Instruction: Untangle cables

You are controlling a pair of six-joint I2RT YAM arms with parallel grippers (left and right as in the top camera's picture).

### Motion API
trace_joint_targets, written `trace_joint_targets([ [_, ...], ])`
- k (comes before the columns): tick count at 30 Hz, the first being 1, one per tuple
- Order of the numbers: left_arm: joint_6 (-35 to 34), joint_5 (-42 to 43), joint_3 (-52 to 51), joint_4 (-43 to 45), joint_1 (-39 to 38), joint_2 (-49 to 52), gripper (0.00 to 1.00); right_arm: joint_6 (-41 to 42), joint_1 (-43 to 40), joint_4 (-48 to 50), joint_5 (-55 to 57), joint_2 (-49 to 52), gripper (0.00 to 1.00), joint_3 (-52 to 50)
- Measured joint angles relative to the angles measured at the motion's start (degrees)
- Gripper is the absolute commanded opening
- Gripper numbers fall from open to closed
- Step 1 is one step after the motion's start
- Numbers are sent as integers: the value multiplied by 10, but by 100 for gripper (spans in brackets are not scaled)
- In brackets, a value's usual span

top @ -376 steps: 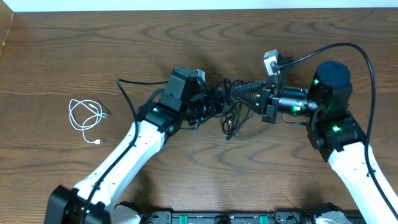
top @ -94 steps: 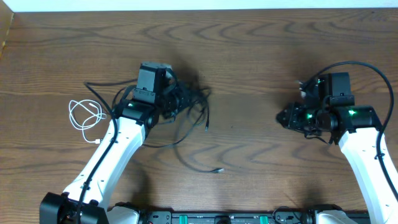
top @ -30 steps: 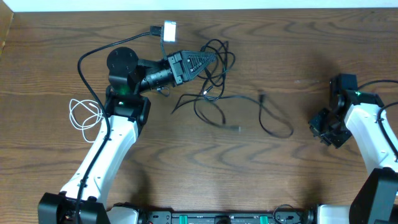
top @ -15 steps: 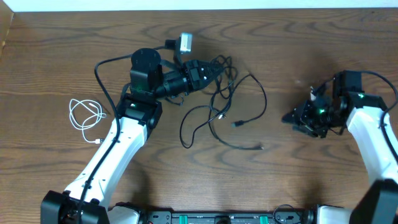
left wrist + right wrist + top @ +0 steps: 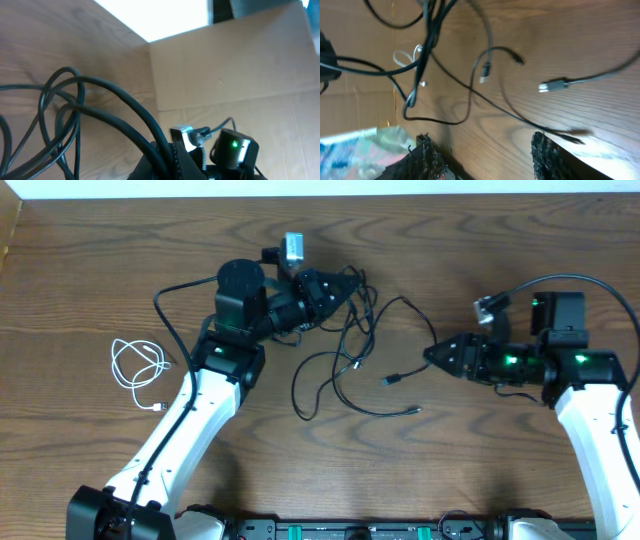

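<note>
Wood table: left gripper clamped on the 2 black cables, tangle dangling mid-table; white cable coiled apart, left. Right gripper part-open, empty, nearing. Next: grab a loose plug end, pull apart.

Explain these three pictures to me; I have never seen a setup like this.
These show two white robot arms at a wooden table, each ending in a two-finger gripper. The top picture looks straight down from above; the other two come from small cameras on each wrist.

The left gripper is shut on a tangle of black cables, lifting one end while loose loops and plugs trail on the wood. Its wrist view shows those cords running into the fingers.

The right gripper is open and holds nothing; its wrist view looks between its two fingers at the cables on the table.

A coiled white cable lies apart at the left.
</note>
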Motion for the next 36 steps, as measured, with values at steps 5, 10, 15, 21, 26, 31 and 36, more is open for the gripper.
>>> trace_joint_targets([
  [5, 36, 4, 0, 26, -29, 0, 8, 24, 53, 39, 4, 0, 61, 0],
  [10, 63, 22, 0, 45, -49, 0, 8, 90, 64, 73, 48, 0, 60, 0],
  [15, 76, 58, 0, 85, -59, 0, 8, 127, 70, 95, 70, 0, 60, 0],
  [21, 78, 76, 0, 89, -79, 0, 8, 156, 80, 129, 89, 1, 58, 0],
  [26, 91, 82, 0, 92, -96, 0, 8, 178, 82, 138, 85, 1, 53, 0],
  [31, 90, 84, 0, 147, -98, 0, 8, 188, 99, 113, 103, 1, 49, 0],
  [36, 75, 106, -9, 223, -96, 10, 8, 214, 131, 40, 170, -3, 44, 14],
])
